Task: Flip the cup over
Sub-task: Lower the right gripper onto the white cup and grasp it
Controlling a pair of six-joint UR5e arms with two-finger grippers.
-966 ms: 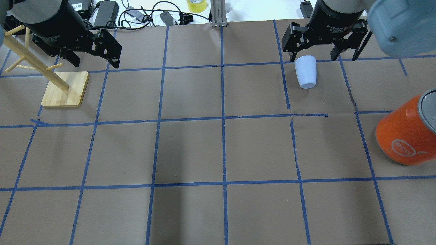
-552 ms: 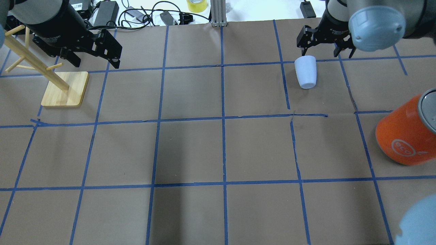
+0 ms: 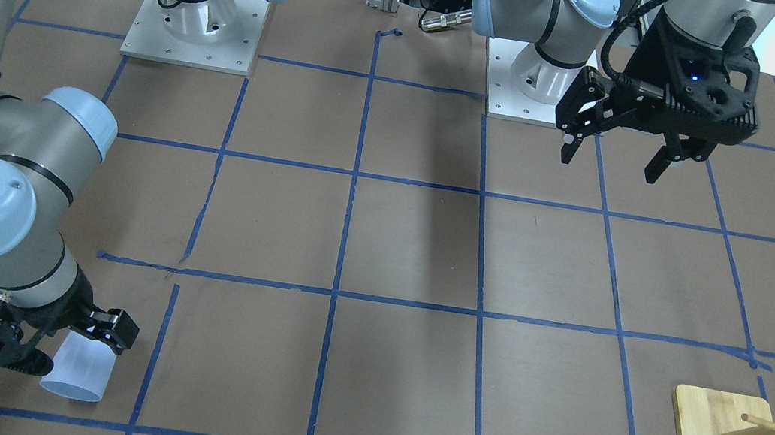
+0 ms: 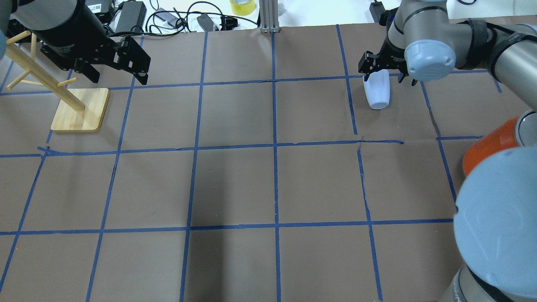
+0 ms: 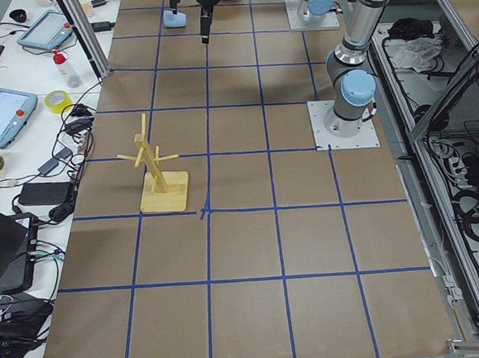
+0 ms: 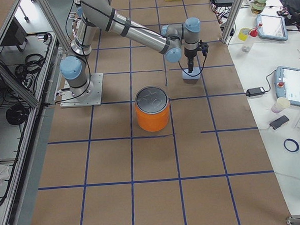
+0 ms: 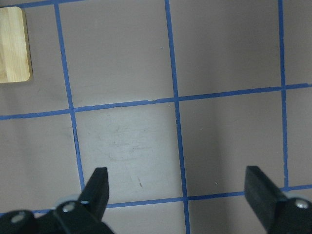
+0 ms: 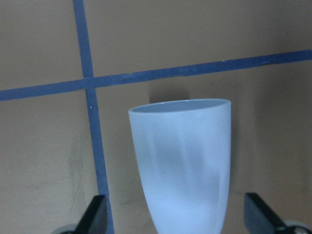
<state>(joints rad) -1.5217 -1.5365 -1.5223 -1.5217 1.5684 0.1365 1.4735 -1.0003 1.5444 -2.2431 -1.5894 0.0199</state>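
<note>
The cup is a pale blue-white tumbler lying on its side on the brown paper, wide rim toward the far edge, at the far right of the table. It also shows in the front view and the right wrist view. My right gripper is open and points down over the cup. Its fingers are still above the cup, not yet either side of it. My left gripper is open and empty above the far left of the table, and the left wrist view shows paper and a corner of the wooden peg stand's base.
A large orange can with a silver top stands nearer the robot than the cup, partly hidden by my right elbow in the overhead view. A wooden peg stand sits to the left of the left gripper. Cables lie past the far edge.
My right gripper has come down and now hovers just above the cup. The right arm's elbow has swung into the lower right. The cup and the left arm have not moved.
</note>
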